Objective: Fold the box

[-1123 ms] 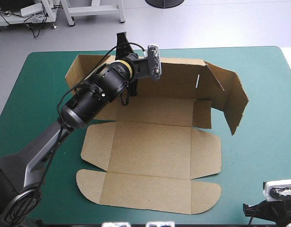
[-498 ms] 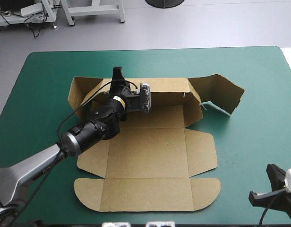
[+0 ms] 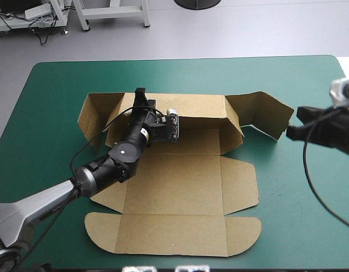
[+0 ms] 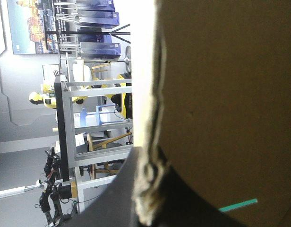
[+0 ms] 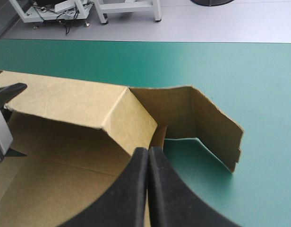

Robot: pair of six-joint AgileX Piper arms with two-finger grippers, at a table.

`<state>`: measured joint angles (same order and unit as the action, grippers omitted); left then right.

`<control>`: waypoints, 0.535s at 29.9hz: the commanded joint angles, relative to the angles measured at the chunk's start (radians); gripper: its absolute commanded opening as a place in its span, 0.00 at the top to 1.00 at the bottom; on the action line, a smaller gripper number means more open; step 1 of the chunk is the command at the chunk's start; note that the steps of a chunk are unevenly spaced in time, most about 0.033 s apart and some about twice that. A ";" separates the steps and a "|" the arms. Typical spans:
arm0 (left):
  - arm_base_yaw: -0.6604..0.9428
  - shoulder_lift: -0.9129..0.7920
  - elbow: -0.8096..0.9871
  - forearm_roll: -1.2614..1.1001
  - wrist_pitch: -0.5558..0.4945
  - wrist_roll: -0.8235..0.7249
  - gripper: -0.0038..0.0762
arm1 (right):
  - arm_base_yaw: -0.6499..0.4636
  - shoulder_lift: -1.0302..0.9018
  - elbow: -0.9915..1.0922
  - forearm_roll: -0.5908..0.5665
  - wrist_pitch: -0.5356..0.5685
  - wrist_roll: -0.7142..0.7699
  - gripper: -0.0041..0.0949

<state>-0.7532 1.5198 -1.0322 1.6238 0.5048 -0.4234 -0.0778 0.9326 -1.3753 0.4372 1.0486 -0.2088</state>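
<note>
Brown box spread on teal-green cover, far wall raised (pinched by left gripper); right gripper fingers together, just beside right flap.

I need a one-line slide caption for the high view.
Left hand grips the raised far wall of the box; the shut right hand hovers beside its right flap.

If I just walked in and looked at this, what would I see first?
First you'd see the big brown box, lying mostly flat in the middle of the teal-green table with its far wall standing up. The left hand pinches the top edge of that far wall. The right hand, shut on nothing, hovers by the bent flap at the box's far right corner.
</note>
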 commanded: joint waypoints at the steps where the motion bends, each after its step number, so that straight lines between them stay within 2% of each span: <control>1: -0.005 -0.033 -0.018 0.036 0.022 -0.037 0.97 | 0.003 0.160 -0.136 0.074 -0.062 -0.037 0.96; 9: -0.005 -0.033 -0.018 0.038 0.072 -0.039 0.97 | 0.003 0.619 -0.475 0.258 0.059 -0.084 0.96; 13: -0.005 -0.033 -0.018 0.046 0.091 -0.079 0.97 | 0.003 0.822 -0.678 0.260 0.167 -0.063 0.96; 14: -0.005 -0.033 -0.018 0.055 0.095 -0.112 0.97 | 0.003 0.870 -0.731 0.251 0.204 -0.058 0.96; 16: -0.005 -0.033 -0.018 0.089 0.116 -0.210 0.97 | 0.003 0.932 -0.798 0.230 0.209 -0.025 0.96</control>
<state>-0.7532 1.5218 -1.0315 1.6560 0.5539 -0.5250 -0.0775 1.8320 -2.0583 0.6429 1.2295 -0.2601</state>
